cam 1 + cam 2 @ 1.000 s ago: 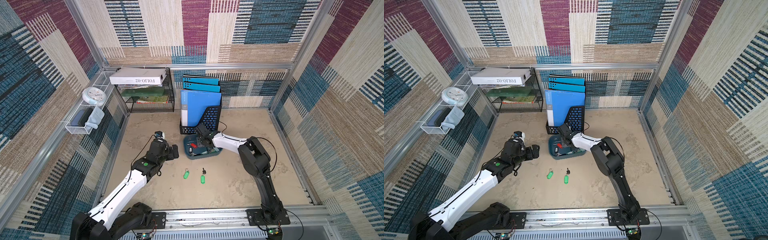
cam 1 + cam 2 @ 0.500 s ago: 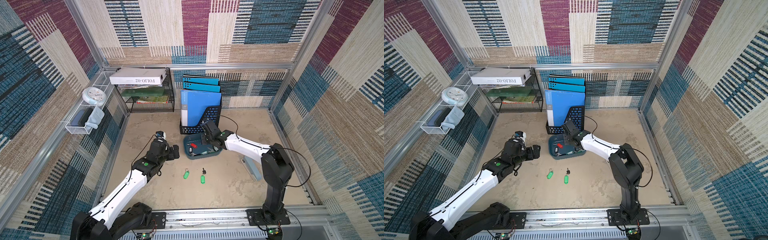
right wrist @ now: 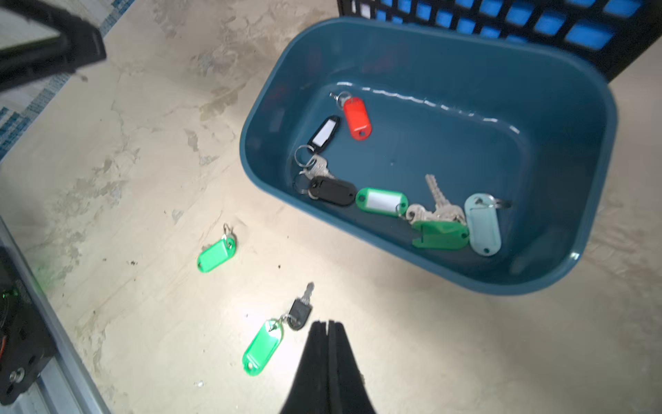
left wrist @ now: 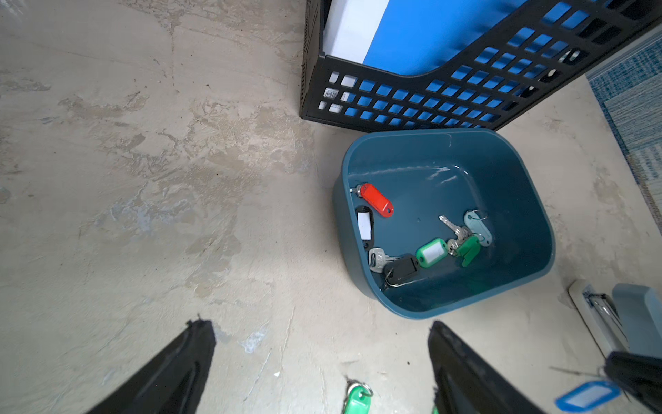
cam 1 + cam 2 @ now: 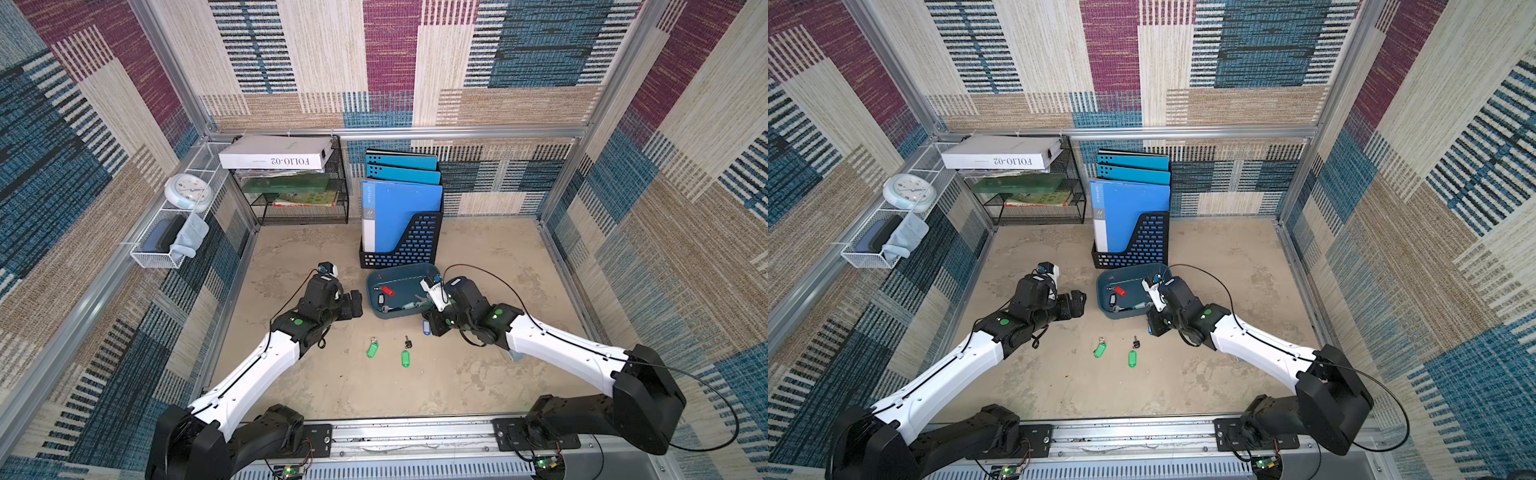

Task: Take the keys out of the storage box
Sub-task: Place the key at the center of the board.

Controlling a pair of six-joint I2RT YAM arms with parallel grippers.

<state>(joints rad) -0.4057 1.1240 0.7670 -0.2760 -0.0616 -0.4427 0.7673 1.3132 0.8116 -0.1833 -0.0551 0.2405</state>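
The dark teal storage box point(image 5: 405, 278) point(image 5: 1133, 274) sits in front of the file holder. Several keys lie in the storage box point(image 3: 447, 125) point(image 4: 430, 168), with red point(image 3: 356, 116), black, green and pale blue tags. Two green-tagged keys point(image 5: 372, 348) point(image 5: 405, 357) lie on the floor in front of it. My right gripper point(image 5: 434, 328) point(image 3: 326, 322) is shut just outside the box's front right corner. A blue-tagged key point(image 4: 587, 394) point(image 5: 425, 328) hangs from its tips. My left gripper point(image 5: 351, 305) point(image 4: 318, 324) stands open and empty, left of the box.
A black perforated file holder point(image 5: 409, 241) with blue folders stands right behind the box. At the back left is a black wire mesh rack point(image 5: 299, 195) with a white carton on top. A white wire basket point(image 5: 166, 245) hangs on the left wall.
My right gripper has come out of the box towards the front, shut, with the blue-tagged key. Its arm has swung out to the right. The left arm has moved only slightly.
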